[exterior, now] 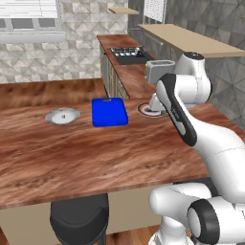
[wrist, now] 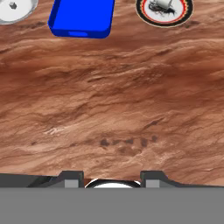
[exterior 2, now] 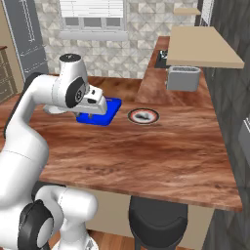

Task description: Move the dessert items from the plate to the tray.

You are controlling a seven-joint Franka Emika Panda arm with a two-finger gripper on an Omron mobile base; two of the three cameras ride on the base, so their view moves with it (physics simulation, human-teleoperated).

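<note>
- From the left base view, you see the blue tray (exterior: pixel 109 112) flat on the wooden counter (exterior: pixel 72 148), between a plain white dish (exterior: pixel 62 116) on its left and the plate (exterior: pixel 146 109) on its right. The arm (exterior: pixel 177 110) covers most of the plate, so you cannot check the dessert items here.
- From the right base view, the plate (exterior 2: pixel 143 116) lies just beside the tray (exterior 2: pixel 103 113), a short carry, which looks like why they sit so close. A small pale lump (exterior 2: pixel 143 116) rests on the plate's centre. The hand hangs well short of the tray, well above the wood, nothing in it.
- From the hand view, the gripper (wrist: pixel 112 177) shows two fingertips (wrist: pixel 70 178) standing apart with nothing between them: partly open, empty. The plate (wrist: pixel 164 11) sits at the top right, the tray (wrist: pixel 82 17) to its left. You judge the reach to the plate has yet to be made.
</note>
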